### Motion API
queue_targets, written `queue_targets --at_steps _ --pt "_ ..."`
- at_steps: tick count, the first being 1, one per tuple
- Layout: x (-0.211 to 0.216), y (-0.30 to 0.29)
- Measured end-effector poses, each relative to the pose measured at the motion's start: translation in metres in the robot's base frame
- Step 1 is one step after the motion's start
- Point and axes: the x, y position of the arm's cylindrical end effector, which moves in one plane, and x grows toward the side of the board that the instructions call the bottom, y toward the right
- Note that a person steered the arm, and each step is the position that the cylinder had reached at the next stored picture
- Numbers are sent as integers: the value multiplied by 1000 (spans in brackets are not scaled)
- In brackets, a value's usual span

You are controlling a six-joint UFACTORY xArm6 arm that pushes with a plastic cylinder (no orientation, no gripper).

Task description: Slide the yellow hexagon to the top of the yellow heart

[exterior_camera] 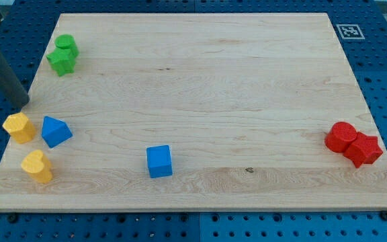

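Observation:
The yellow hexagon (19,127) sits near the board's left edge. The yellow heart (37,167) lies just below it, a little to the right, with a small gap between them. My tip (23,104) is at the end of the dark rod that comes in from the view's top left. It stands just above the yellow hexagon, close to its top edge; I cannot tell whether it touches. A blue triangle (56,131) lies right next to the hexagon on its right side.
A green cylinder (66,46) and a green star (62,62) sit together at the top left. A blue cube (159,161) is at the bottom centre. A red cylinder (342,136) and a red star (363,149) sit at the right edge.

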Motion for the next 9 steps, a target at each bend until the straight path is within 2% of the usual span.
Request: queue_targets --at_steps 4,6,7,9 --pt "20 0" --pt "66 4" --pt "77 25" --pt "86 -1"
